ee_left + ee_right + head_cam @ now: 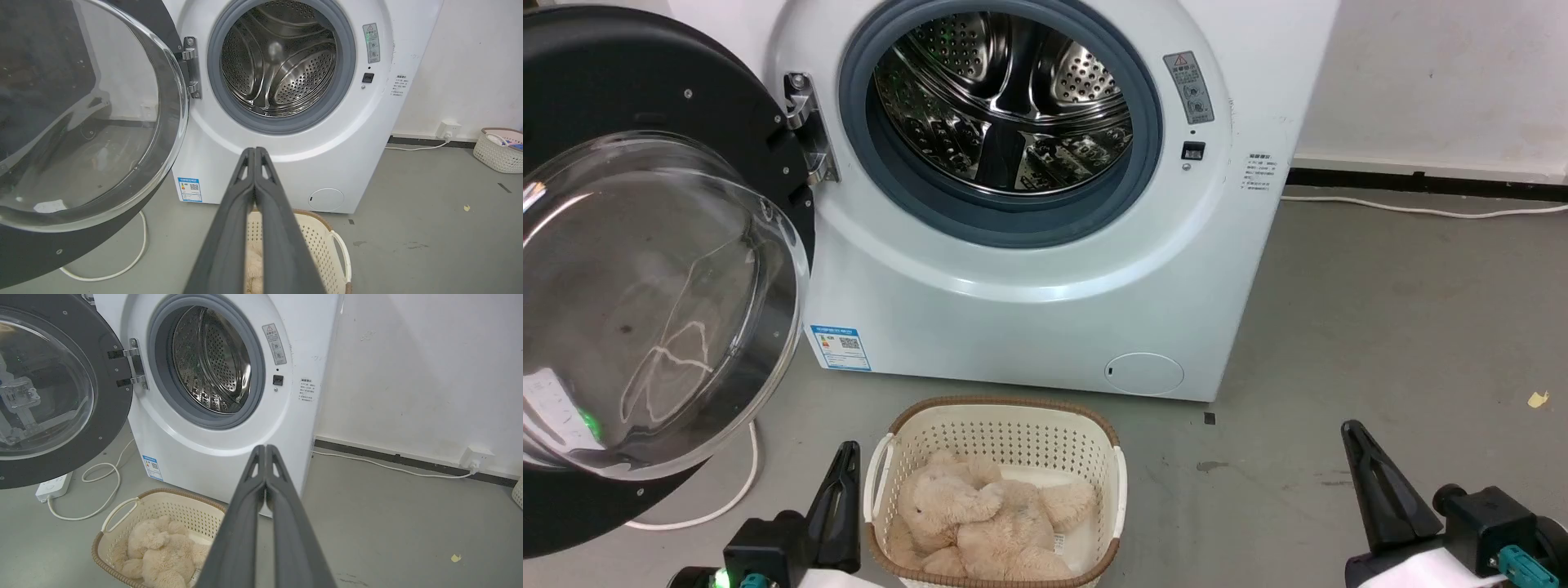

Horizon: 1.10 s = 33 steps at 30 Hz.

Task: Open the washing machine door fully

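My left gripper [255,152] and right gripper [265,449] are both pinched closed, empty and touching nothing, over the grey floor [1380,327], while the door [654,302] stands wide open left of the drum [1013,98], behind a basket [1005,408].

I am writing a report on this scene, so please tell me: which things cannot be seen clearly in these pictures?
- Washing machine door: the head view's left edge cuts off its outer rim.
- Warning sticker: head view, print too small to read.
- Basket: left wrist view, mostly hidden behind the shut left hand.
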{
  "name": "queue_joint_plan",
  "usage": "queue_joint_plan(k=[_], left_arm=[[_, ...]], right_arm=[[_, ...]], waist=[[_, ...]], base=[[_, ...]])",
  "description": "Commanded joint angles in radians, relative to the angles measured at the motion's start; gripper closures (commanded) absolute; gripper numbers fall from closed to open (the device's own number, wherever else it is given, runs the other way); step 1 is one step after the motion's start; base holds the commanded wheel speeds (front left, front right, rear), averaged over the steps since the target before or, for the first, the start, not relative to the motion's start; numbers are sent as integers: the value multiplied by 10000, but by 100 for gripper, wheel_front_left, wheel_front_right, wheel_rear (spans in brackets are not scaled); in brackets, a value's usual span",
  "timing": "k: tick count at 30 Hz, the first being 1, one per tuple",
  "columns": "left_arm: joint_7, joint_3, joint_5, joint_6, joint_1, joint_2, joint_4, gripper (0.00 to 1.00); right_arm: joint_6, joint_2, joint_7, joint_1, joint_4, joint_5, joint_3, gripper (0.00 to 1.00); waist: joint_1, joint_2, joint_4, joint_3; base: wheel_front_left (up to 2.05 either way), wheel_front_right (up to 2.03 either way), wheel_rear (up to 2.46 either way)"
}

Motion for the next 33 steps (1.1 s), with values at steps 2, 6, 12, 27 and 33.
queue_joint_plan(k=[2,6,12,27,33], left_arm=[[109,129,156,-81,-205,-78,35,100],[191,199,255,-125,-250,-127,50,100],[313,303,404,-191,-316,-200,73,100],[620,564,776,-357,-483,-383,129,100],[742,669,925,-423,-550,-457,151,100]], right_arm=[[-4,31,90,-192,55,-75,28,100],[-4,33,157,-229,76,-90,41,100],[-5,37,256,-284,107,-112,60,100],[-6,46,506,-422,186,-167,108,100],[-7,49,606,-477,217,-189,128,100]], waist=[[0,-1,-11,15],[0,-1,-22,30],[0,-1,-40,53],[-1,-1,-83,112],[-1,-1,-101,135]], base=[[0,0,0],[0,0,0],[0,0,0],[0,0,0],[0,0,0]])
